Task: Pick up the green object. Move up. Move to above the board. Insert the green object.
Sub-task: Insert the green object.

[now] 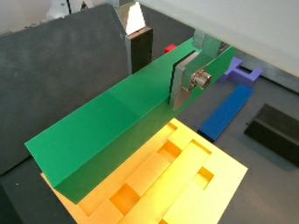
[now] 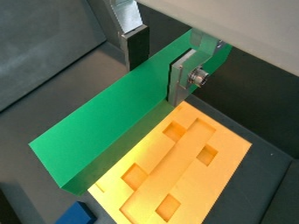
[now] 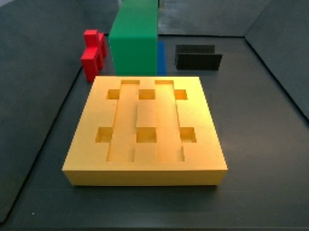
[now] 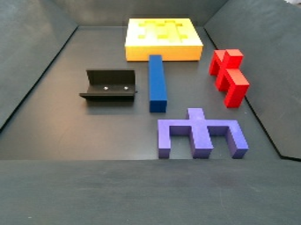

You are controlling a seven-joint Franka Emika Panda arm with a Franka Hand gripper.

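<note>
My gripper [image 1: 163,63] is shut on the green object [image 1: 111,131], a long plain green bar, near its middle; it also shows in a wrist view [image 2: 158,61]. The silver fingers [image 2: 184,77] press its two flat faces. The bar [image 2: 111,122] hangs in the air over the orange-yellow board [image 2: 193,162]. In a side view the bar [image 3: 135,36] lies level above the board's far edge [image 3: 145,86], its far end cut off by the frame. The board [image 4: 164,35] lies at the far end in a side view, where the bar and gripper are out of view.
A blue bar [image 4: 157,81] lies mid-floor. A red block [image 4: 231,75] sits to its right, the dark fixture [image 4: 108,85] to its left and a purple comb-shaped piece [image 4: 200,134] nearer. Grey walls enclose the floor.
</note>
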